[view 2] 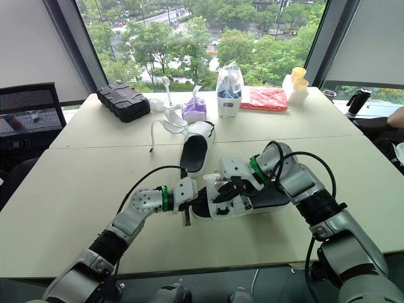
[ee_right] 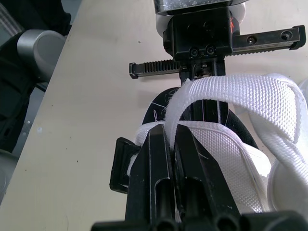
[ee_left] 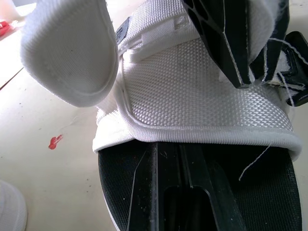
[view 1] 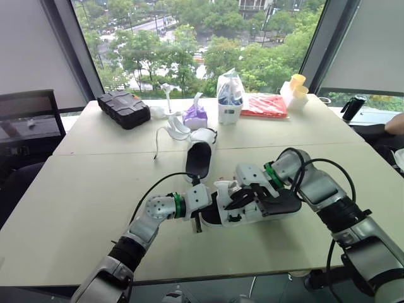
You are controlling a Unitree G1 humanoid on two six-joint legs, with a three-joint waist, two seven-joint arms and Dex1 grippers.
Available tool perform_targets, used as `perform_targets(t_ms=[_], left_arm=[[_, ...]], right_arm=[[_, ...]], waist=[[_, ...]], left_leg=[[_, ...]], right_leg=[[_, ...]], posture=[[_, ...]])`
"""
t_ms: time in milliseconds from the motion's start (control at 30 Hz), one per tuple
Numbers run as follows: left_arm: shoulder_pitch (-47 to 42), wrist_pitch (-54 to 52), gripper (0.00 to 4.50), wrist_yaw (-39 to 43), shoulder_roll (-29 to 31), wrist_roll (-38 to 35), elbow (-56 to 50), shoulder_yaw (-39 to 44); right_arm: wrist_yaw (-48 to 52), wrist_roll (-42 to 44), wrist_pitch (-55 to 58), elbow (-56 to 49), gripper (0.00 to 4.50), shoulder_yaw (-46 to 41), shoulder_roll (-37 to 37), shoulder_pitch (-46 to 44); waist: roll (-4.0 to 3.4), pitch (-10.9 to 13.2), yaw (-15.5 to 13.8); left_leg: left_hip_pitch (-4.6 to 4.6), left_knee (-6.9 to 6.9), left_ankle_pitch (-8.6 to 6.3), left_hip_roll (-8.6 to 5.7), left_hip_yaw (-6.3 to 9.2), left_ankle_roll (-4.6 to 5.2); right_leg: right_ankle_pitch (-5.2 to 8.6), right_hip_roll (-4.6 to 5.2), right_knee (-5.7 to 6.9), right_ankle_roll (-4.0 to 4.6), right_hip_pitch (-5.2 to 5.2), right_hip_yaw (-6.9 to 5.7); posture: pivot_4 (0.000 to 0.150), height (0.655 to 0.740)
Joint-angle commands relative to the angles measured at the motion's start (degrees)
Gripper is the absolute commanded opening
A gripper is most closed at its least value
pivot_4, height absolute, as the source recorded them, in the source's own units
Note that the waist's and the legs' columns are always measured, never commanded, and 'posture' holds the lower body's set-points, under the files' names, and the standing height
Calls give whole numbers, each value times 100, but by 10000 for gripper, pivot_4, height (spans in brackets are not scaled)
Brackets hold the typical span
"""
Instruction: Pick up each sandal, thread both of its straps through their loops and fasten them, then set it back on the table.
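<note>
One white sandal with a black footbed (view 1: pixel 201 158) lies flat in the middle of the table. The second sandal (view 1: pixel 278 205) is on the table's near half, between both grippers. My left gripper (view 1: pixel 203 216) is shut on nothing, over its black sole at one end; in the left wrist view its fingers (ee_left: pixel 163 192) reach over the footbed under the woven white upper (ee_left: pixel 192 96). My right gripper (view 1: pixel 243 199) is shut on a white strap (ee_right: pixel 231 91), which arches over the sandal. A second loose strap end (ee_left: pixel 72 53) hangs free.
Along the far side of the table stand a black case (view 1: pixel 124 108), a purple pouch (view 1: pixel 196 115), a clear bag (view 1: pixel 230 95), a red packet (view 1: pixel 265 105) and yellow cups (view 1: pixel 297 85). A chair (view 1: pixel 28 117) stands left. A person's arm (view 1: pixel 394 123) rests at the right edge.
</note>
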State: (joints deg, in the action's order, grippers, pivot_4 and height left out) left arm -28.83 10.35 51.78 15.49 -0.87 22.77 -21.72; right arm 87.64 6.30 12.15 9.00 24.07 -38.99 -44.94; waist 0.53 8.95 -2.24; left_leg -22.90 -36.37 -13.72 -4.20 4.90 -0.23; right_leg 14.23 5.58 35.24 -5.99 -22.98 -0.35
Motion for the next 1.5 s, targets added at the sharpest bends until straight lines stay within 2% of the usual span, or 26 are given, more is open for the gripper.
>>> perform_targets(t_ms=[33, 433, 567, 633, 767, 800, 1000, 1167, 1367, 1500], left_arm=[[267, -285, 0, -9, 102, 421, 493, -256], [239, -286, 0, -9, 92, 419, 524, -250], [234, -283, 0, -16, 90, 421, 523, -249], [238, -286, 0, -16, 89, 422, 517, -248], [248, -295, 0, -15, 92, 416, 513, -252], [251, -296, 0, -14, 92, 416, 512, -256], [269, -293, 0, -15, 85, 422, 502, -265], [258, -264, 0, -12, 68, 434, 543, -268], [243, -239, 0, -12, 49, 441, 587, -268], [229, -216, 0, 9, 49, 453, 611, -285]], right_arm=[[194, -33, 34, -251, 455, 114, 4, 24], [388, -125, 459, -691, 455, 217, -323, 258], [300, -60, 733, -758, 13303, 110, -381, 279], [252, 28, 918, -856, 24258, 3, -431, 302], [220, 440, 1738, -1318, 43100, -377, -700, 281], [206, 576, 1998, -1446, 44537, -476, -788, 274], [54, 1219, 3103, -2075, 44537, -1117, -1420, 614], [-294, 1894, 3962, -2661, 44537, -1660, -1740, 1341], [-957, 2211, 4219, -3191, 44537, -1871, -1679, 2232], [-1657, 2185, 4128, -3316, 44537, -1844, -1339, 2646]], waist=[[0, 0, 0], [0, 1, 1], [0, 1, 3], [0, 1, 5], [-2, 3, 6], [-2, 3, 5], [-2, 3, -8], [2, 5, -7], [-1, 5, -5], [2, 6, -10]], left_leg=[[3, 1, 0, 0, 0, 0], [30, 8, -1, 0, 0, -2], [31, 8, -1, 0, 0, -2], [33, 10, -1, 0, -1, -2], [37, 8, -8, 3, 1, -13], [37, 7, -9, 3, 0, -14], [38, 16, -11, 3, 1, -18], [35, 16, -12, 3, 0, -18], [34, 15, -12, 4, -4, -19], [35, 15, -12, 5, -2, -19]], right_leg=[[0, 0, 0, 0, 10, 0], [6, 2, -3, 2, 34, 1], [11, 2, -4, 10, 33, 1], [11, 3, -4, 9, 36, 2], [11, 2, -3, 12, 41, 4], [11, 3, -3, 12, 41, 5], [15, 6, -10, 11, 42, 7], [16, 10, -15, 10, 44, 7], [29, 15, -15, -11, 43, 7], [31, 15, -15, -13, 46, 6]], posture=[[1500, 7400], [1500, 7400], [1500, 7400], [1500, 7400], [1500, 7400], [1500, 7400], [1500, 7400], [1500, 7400], [1500, 7400], [1500, 7400]])
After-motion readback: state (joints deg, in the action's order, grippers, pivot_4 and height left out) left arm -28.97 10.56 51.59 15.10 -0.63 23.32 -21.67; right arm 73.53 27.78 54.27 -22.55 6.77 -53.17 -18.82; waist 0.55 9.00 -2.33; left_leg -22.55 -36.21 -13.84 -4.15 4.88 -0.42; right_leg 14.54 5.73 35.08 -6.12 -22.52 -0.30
